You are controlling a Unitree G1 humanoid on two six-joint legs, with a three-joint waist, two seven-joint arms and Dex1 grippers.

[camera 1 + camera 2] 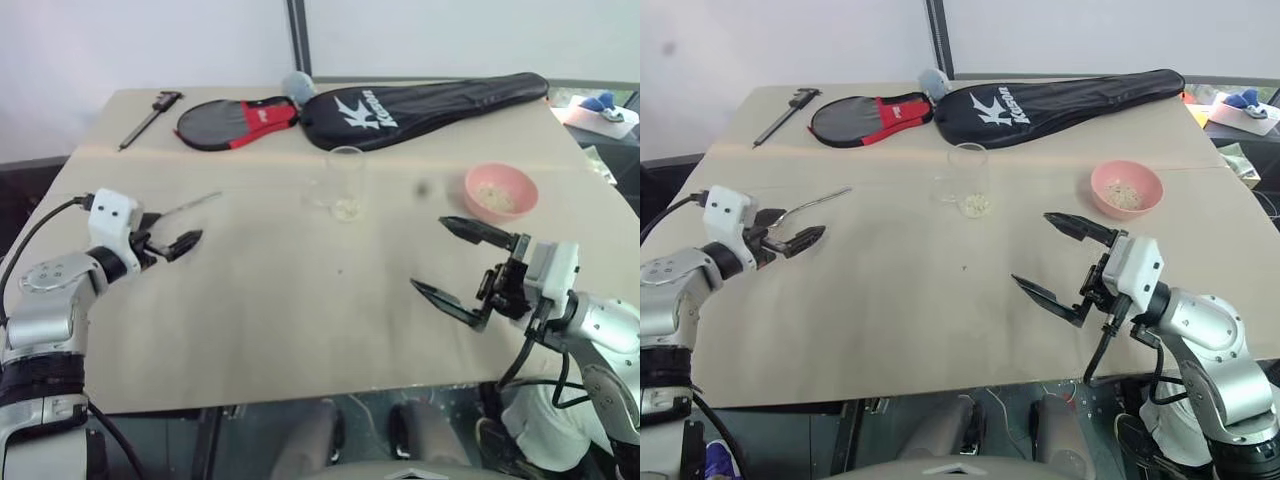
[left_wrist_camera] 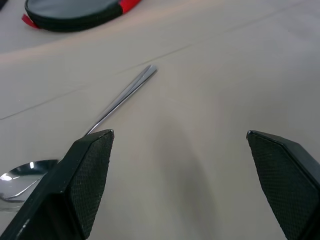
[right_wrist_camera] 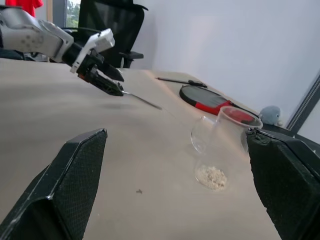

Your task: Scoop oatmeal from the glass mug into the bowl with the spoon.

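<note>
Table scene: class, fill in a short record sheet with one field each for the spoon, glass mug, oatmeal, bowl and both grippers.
spoon: flat on the table, by the left gripper
glass mug: upright, mid-table
oatmeal: a little in the mug's bottom; some in the bowl
bowl: right of the mug
left gripper: open, empty
right gripper: open, empty

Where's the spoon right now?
The slim silver metal spoon lies flat on the beige table, on the robot's left, just beyond the open left pincer and left of the clear glass mug.
</note>
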